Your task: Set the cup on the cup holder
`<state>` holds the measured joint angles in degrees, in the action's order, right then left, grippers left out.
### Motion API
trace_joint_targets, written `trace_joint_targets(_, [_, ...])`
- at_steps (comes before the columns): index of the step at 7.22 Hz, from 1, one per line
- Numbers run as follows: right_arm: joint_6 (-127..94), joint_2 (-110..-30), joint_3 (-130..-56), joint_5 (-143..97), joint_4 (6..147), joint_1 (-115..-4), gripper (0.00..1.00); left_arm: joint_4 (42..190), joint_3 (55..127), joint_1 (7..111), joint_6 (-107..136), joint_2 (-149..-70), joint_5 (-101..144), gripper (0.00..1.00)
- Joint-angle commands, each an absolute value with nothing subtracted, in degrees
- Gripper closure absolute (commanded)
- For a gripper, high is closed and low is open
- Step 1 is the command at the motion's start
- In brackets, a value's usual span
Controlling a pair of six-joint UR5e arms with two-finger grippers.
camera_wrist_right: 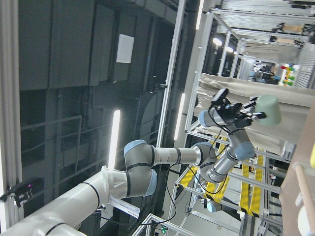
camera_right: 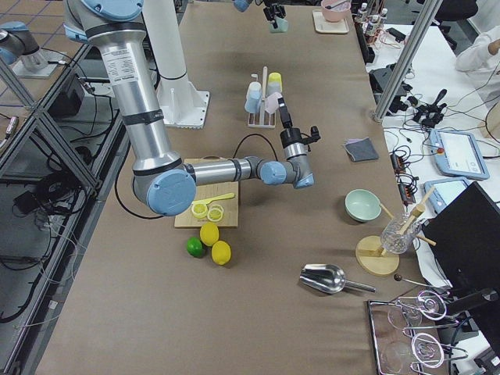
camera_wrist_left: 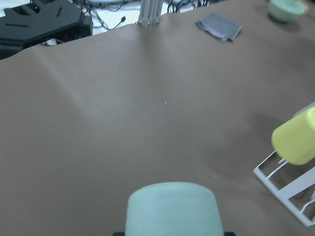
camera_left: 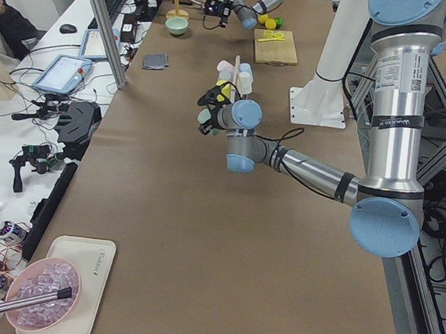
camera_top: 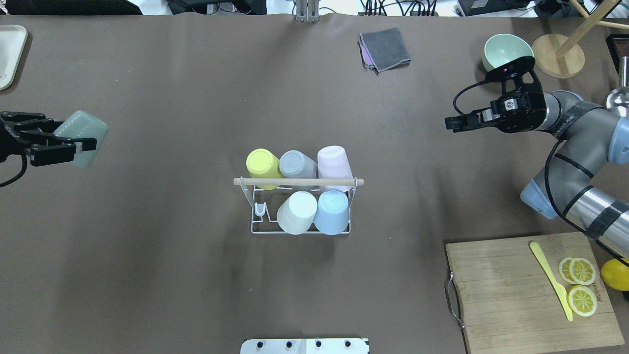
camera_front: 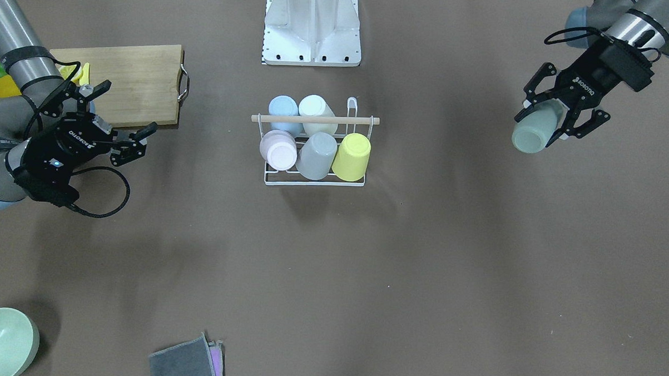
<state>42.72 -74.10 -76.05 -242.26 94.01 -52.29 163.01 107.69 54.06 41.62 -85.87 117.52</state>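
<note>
Left gripper (camera_front: 544, 123) clamped across pale green cup (camera_front: 530, 137), cup lying sideways near the table's (camera_front: 476, 271) left end. Right gripper (camera_front: 125, 107) wide open, holding nothing. Cup holder (camera_front: 314, 120) mid-table, well apart, five cups (camera_front: 351, 157) upended on it.

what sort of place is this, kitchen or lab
Most likely a robotics lab: the left arm and right arm are mounted at a brown-covered table, with a control tablet and loose cables alongside.

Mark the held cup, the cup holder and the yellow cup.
held cup (camera_top: 86, 127): overhead view, side wall.
cup holder (camera_top: 298, 182): overhead view, wooden rod.
yellow cup (camera_top: 260, 163): overhead view, upturned base.
</note>
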Motion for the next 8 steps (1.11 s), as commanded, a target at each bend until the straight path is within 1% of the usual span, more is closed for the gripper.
trace_joint_targets(1, [19.89, -74.79, -76.2, -235.67, 98.24, -56.67, 0.01, 167.59, 108.45, 50.47, 46.48, -89.8, 110.09, 1.0])
trace_joint_targets(2, [9.42, -74.71, -77.25, -230.24, 101.92, -57.39, 0.01, 168.91, 110.02, 47.23, 46.49, -90.78, 103.86, 1.0])
trace_joint_targets(3, [3.05, -74.62, -79.52, -223.92, 108.57, -57.22, 0.01, 170.75, 110.56, 42.85, 45.97, -92.79, 96.06, 1.0])
trace_joint_targets(4, [1.86, -74.62, -80.67, -217.77, 114.37, -57.04, 0.01, 172.6, 110.57, 39.84, 45.71, -93.51, 91.02, 1.0])
trace_joint_targets(5, [1.67, -74.53, -82.25, -210.05, 120.44, -56.78, 0.01, 172.88, 110.48, 35.03, 43.01, -95.86, 83.66, 1.0])
trace_joint_targets(7, [1.67, -74.53, -87.42, -196.5, 131.78, -56.86, 0.01, 175.32, 110.57, 22.65, 34.94, -98.08, 66.78, 1.0])
trace_joint_targets(8, [1.58, -74.53, -89.1, -189.82, 135.32, -57.3, 0.01, 177.43, 110.74, 16.41, 29.67, -99.04, 58.97, 1.0])
